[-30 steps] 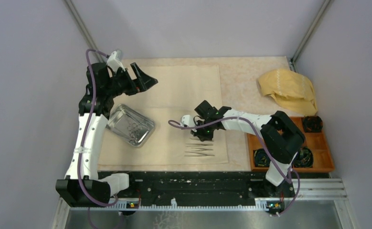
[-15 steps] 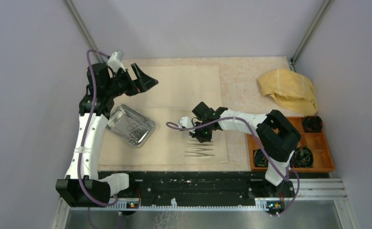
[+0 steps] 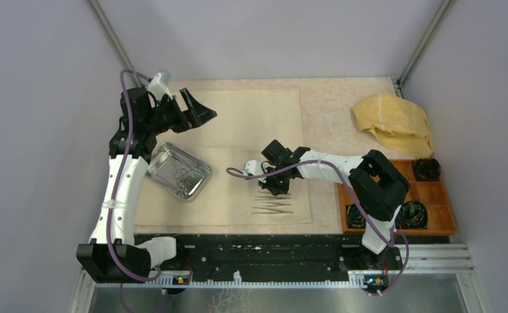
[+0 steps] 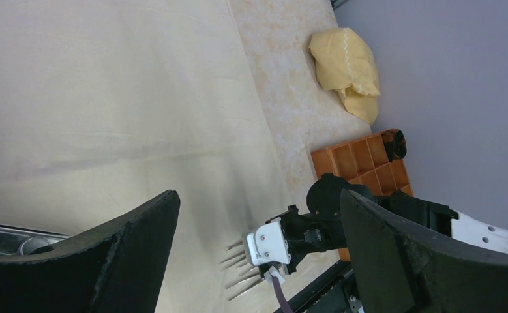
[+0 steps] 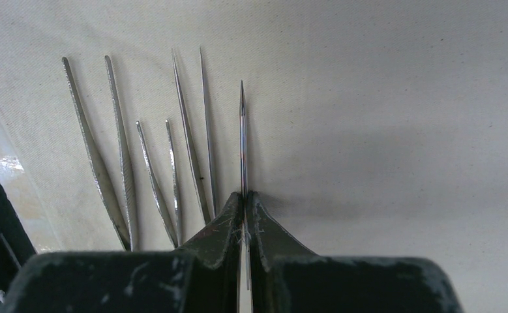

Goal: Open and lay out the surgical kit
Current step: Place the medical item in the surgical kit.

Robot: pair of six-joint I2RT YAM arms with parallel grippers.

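The pale cream cloth sheet (image 3: 251, 124) lies spread flat on the table. The shiny steel tray (image 3: 178, 171) sits on its left edge. Three slim steel tweezers (image 3: 272, 205) lie side by side near the cloth's front; they also show in the right wrist view (image 5: 117, 163). My right gripper (image 3: 278, 186) is low over the cloth just behind them. In the right wrist view my right gripper (image 5: 246, 202) is shut on another slim tweezers (image 5: 242, 137), pointing forward beside the laid ones. My left gripper (image 3: 195, 107) hangs open and empty over the cloth's back left (image 4: 257, 195). No scissors show.
A mustard-yellow cloth (image 3: 394, 122) is bunched at the back right. An orange compartment box (image 3: 433, 195) with black coils stands at the right front. The black rail with the arm bases runs along the near edge (image 3: 270, 251).
My right gripper has stayed almost in place with the tweezers in it. The left arm has barely moved.
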